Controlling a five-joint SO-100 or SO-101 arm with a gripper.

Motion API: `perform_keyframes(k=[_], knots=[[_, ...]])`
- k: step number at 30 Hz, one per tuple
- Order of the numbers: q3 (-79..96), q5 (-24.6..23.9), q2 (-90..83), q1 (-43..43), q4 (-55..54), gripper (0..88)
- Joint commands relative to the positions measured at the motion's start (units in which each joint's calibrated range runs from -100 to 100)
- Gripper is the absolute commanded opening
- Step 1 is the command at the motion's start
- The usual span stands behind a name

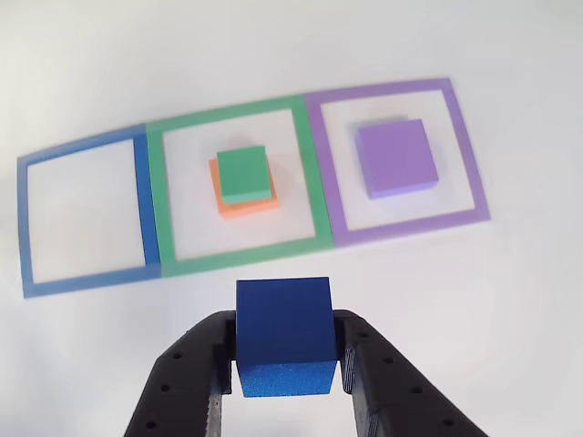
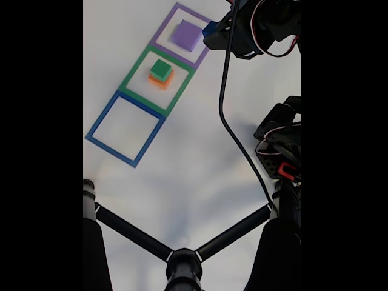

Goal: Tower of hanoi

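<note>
Gripper (image 1: 286,364) clenched on the blue block (image 1: 284,332), low centre of the other view, above the counter (image 1: 510,319). Green block (image 1: 244,173) tops orange block (image 1: 239,202) mid-frame; purple block (image 1: 395,157) sits upper right. A crooked release could tip the soft foam off-stack.

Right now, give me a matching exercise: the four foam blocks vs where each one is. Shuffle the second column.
Things:
1. blue block
2. green block
3. orange block
4. purple block

Places:
A. alone inside the purple tape square
B. clamped in the gripper, above the table
C. on the table inside the green tape square, under another block
D. stacked on top of the orange block

Pairs: 1-B, 2-D, 3-C, 4-A
</note>
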Motion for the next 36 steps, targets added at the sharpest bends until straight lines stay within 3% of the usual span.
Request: perform_keyframes(k=[1,12,23,36], knots=[[11.16,0.59,-5.55,-1.71,-8.23,1.2],[56.87,0.59,-15.33,-2.78,-51.13,1.5],[79.04,0.59,-9.40,-5.75,-88.52,1.7],[84.49,0.59,3.02,-7.50,-109.08,1.9]])
